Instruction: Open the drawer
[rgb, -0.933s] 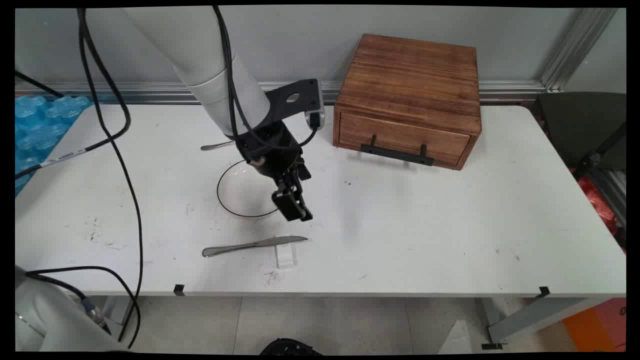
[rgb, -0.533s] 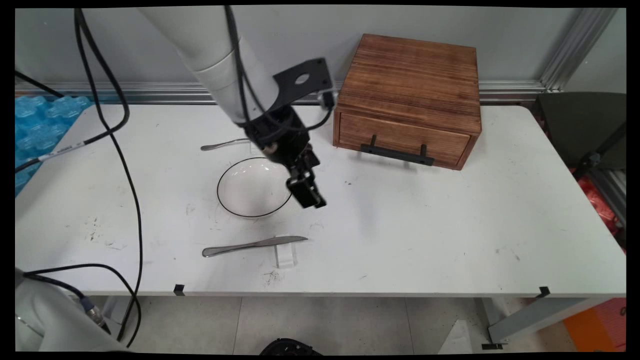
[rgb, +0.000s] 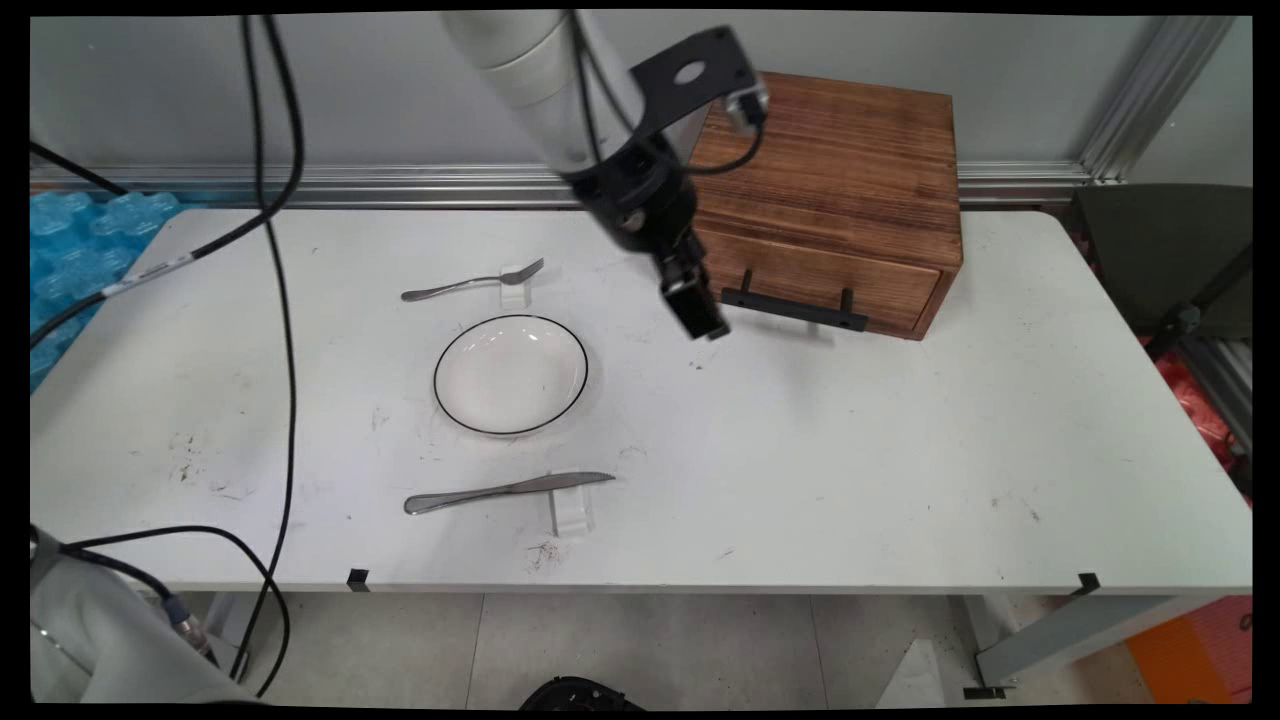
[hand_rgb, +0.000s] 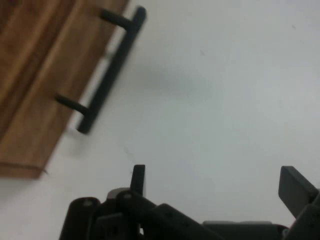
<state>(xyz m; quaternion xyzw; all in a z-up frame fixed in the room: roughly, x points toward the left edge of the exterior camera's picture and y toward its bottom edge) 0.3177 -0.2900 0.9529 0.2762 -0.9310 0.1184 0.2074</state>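
My black gripper (rgb: 708, 325) hangs above the table, just left of the black handle (rgb: 795, 308) of a wooden drawer box (rgb: 820, 190). In the hand view the gripper (hand_rgb: 215, 176) is open with nothing between its fingers (hand_rgb: 138, 177), and white tabletop lies below it. The drawer's handle (hand_rgb: 107, 70) and wooden front (hand_rgb: 35, 100) fill that view's upper left; the drawer is closed. A white bowl with a black rim (rgb: 510, 373) sits to the gripper's left on the table.
A knife (rgb: 505, 490) lies on a small clear rest (rgb: 572, 515) near the front edge. A fork (rgb: 470, 283) lies on another rest behind the bowl. Black cables (rgb: 280, 300) hang at the left. Blue bubble wrap (rgb: 80, 250) lies at the far left.
The gripper has moved right and up, from over the bowl's right rim to beside the drawer handle. The bowl, knife and fork have not moved.
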